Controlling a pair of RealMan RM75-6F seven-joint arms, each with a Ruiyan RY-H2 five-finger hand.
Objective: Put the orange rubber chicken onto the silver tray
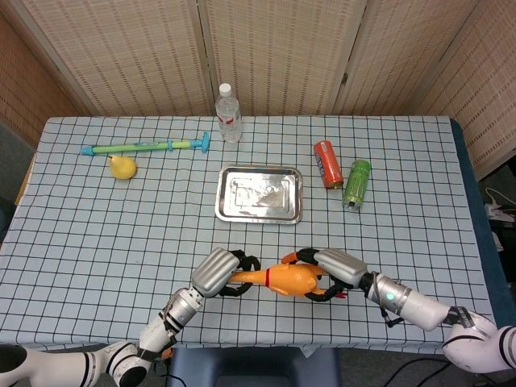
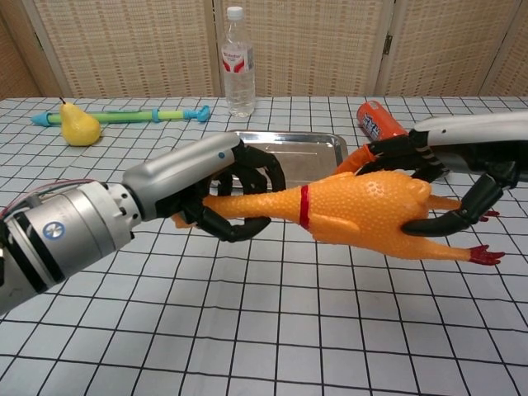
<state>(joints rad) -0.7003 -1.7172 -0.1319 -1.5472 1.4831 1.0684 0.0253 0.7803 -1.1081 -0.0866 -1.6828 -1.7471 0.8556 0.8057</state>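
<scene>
The orange rubber chicken (image 1: 290,278) (image 2: 363,216) hangs above the near table, held lengthwise between both hands. My left hand (image 1: 216,272) (image 2: 219,191) grips its neck and head end. Around its fat body near the red feet, my right hand (image 1: 332,270) (image 2: 441,177) has its fingers wrapped from above and below. The silver tray (image 1: 260,193) (image 2: 285,153) lies empty on the cloth, farther from me than the chicken, near the table's middle.
A water bottle (image 1: 229,114) stands behind the tray. An orange can (image 1: 327,164) and a green can (image 1: 355,184) lie to the tray's right. A yellow pear (image 1: 122,166) and a blue-green stick toy (image 1: 145,147) sit at the far left.
</scene>
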